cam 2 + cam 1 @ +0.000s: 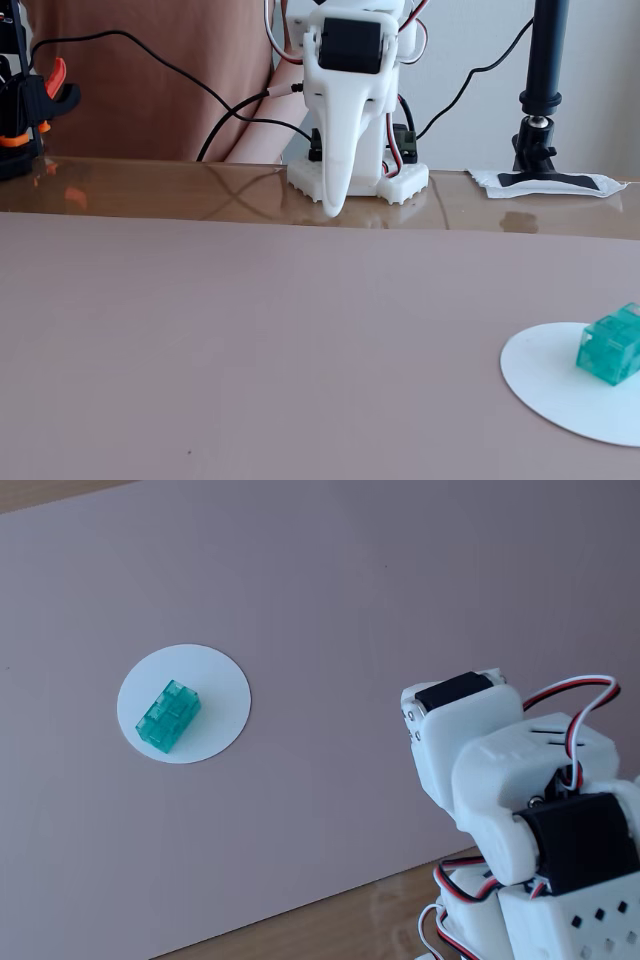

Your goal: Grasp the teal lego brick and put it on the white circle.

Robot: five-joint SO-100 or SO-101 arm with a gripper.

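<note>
The teal lego brick (167, 716) lies on the white circle (215, 685), left of the circle's middle in one fixed view. In the other fixed view the brick (610, 346) sits on the circle (550, 375) at the right edge. The white arm (520, 800) is folded back over its base, far from the brick. My gripper (331, 208) hangs straight down in front of the base with its tip just above the table. Its jaws look pressed together and hold nothing.
A pale pink mat (250, 340) covers the work area, with a wooden table strip (150, 185) behind it. A black camera post (545, 80) stands on a taped base (548, 182) to the right of the arm. A black and orange clamp (25, 100) sits at the far left. Cables trail behind the base.
</note>
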